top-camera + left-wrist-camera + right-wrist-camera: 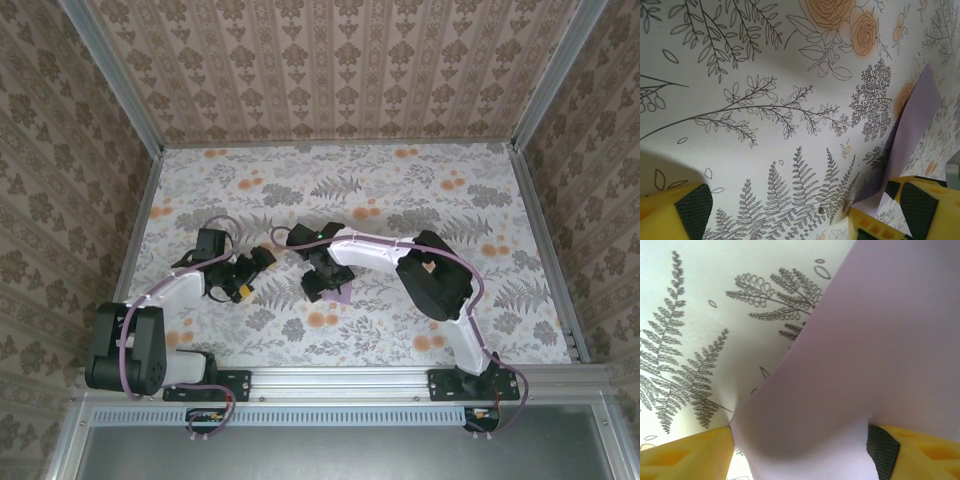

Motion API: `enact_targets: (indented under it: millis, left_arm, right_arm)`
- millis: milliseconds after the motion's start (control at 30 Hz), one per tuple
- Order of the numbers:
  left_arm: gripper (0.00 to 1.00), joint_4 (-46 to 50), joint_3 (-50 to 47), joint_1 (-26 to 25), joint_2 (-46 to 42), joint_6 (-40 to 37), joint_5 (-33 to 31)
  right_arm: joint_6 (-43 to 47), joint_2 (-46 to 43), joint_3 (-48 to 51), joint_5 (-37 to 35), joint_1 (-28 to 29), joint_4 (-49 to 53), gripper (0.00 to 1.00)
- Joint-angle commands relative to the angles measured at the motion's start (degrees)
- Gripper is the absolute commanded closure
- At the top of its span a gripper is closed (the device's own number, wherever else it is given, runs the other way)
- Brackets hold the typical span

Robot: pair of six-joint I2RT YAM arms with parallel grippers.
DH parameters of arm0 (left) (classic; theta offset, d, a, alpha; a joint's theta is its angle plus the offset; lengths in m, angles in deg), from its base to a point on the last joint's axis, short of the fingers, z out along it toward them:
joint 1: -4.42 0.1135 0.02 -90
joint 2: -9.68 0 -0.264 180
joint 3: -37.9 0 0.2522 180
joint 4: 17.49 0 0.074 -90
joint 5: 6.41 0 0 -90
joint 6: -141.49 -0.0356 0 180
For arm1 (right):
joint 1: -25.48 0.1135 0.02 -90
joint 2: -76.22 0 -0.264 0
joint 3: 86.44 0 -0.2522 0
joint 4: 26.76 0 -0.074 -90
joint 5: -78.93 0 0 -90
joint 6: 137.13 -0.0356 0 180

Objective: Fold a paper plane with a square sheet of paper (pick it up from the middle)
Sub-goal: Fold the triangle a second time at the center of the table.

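Square sheet of paper (880, 340): we see plain lavender paper, not flat. It arches up off the table in a smooth curve with a shadowed hollow under the bend.
Where it lies: near the middle of the tabletop (400, 190), a little towards the arms. In the top view a small purple patch of it shows just beside and partly beneath the right arm's tip.
Right gripper (800, 445): it stands directly over the sheet, which runs up between the two fingers.
Right pincer state: its yellow fingers (685, 457) are clearly apart. The paper bulges in the gap and reaches the edge of one finger, but we cannot tell whether they press on it.
Left gripper (785, 220): it hangs low over bare floral tabletop beside the sheet, apart from the right gripper.
Left pincer state: spread wide, with nothing between its fingers (670, 217).
Sheet from the left wrist: we see one side raised and tilted, and a low corner just beside the finger at the right of that picture.
Surroundings: patterned walls (330, 70) close the table on three sides. A metal rail (340, 380) at the near edge carries both arm bases.
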Motion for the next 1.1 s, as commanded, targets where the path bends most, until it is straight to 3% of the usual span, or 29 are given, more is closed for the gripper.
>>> enact_targets:
  millis: [0, 333, 467, 1067]
  left_arm:
    - [0.0, 0.4, -0.5, 0.2, 0.0, -0.9, 0.9]
    - [0.0, -0.1, -0.3, -0.1, 0.1, -1.3, 2.2]
    - [0.0, -0.3, 0.0, -0.5, 0.2, -1.4, 2.4]
    - [0.0, -0.2, 0.5, -1.5, 0.3, -2.0, 2.6]
  right_arm:
    - [0.8, 1.2, 3.9, 2.8, -2.2, -1.8, 0.28]
    - [3.3, -1.7, 8.6, 12.2, -6.9, -6.5, 0.29]
    - [5.1, -1.5, 8.9, 14.3, -7.5, -6.3, 0.24]
    - [5.5, -0.3, 9.4, 12.6, -8.4, -5.7, 0.18]
